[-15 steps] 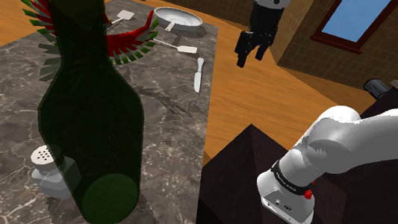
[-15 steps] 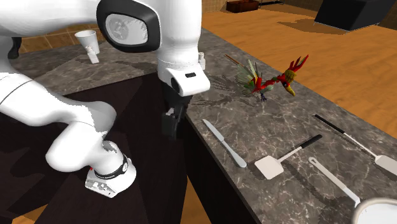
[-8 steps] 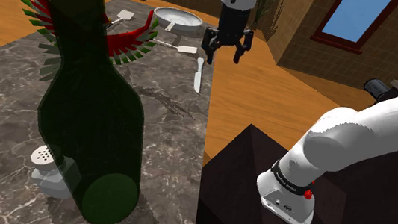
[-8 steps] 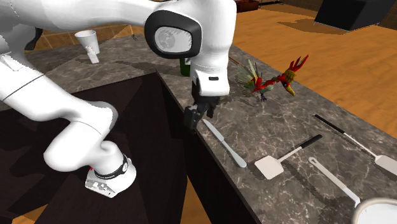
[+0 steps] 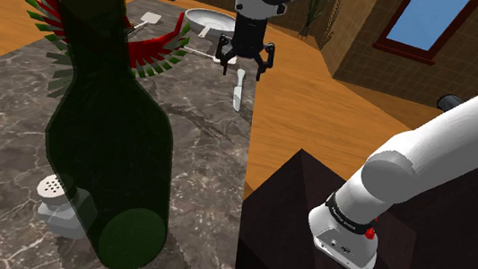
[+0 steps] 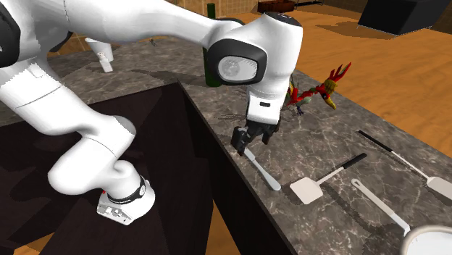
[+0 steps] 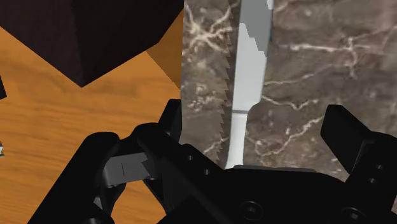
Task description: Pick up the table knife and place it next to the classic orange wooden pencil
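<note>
Gripper: all-black two-finger gripper (image 5: 242,65), fingers spread apart, empty, over the knife.
Knife: plain grey table knife (image 5: 237,94) lying flat near the right edge of the dark marble counter (image 5: 194,129) in the shoulder view.

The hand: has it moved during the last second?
Yes. In the shoulder view the hand went left, from over the floor to above the table knife.
</note>
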